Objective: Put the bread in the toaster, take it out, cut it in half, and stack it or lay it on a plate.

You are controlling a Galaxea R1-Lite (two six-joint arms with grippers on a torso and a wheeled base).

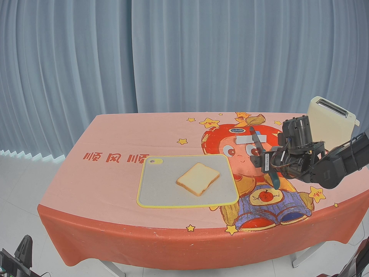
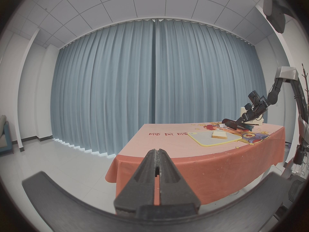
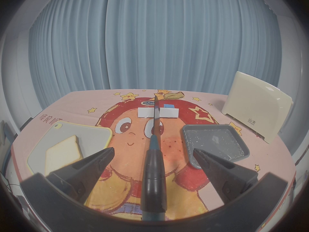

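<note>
Square, soft bread slice [image 1: 198,178] lies flat on rounded grey cutting board [image 1: 161,189].

Head cam overlooks table [image 1: 115,181]; L wrist far, R close; all share bread [image 1: 198,178].

The tablecloth [image 1: 115,135] looks matt, printed fabric. On it, the cutting board [image 1: 161,185] is grainy, matt plastic; the bread [image 1: 198,179] on the board looks soft and porous. Well off from the board, the toaster [image 1: 330,125] gleams smooth and glossy.

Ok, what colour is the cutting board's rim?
Yellow, around the grey cutting board; clearest in the head view.
</note>
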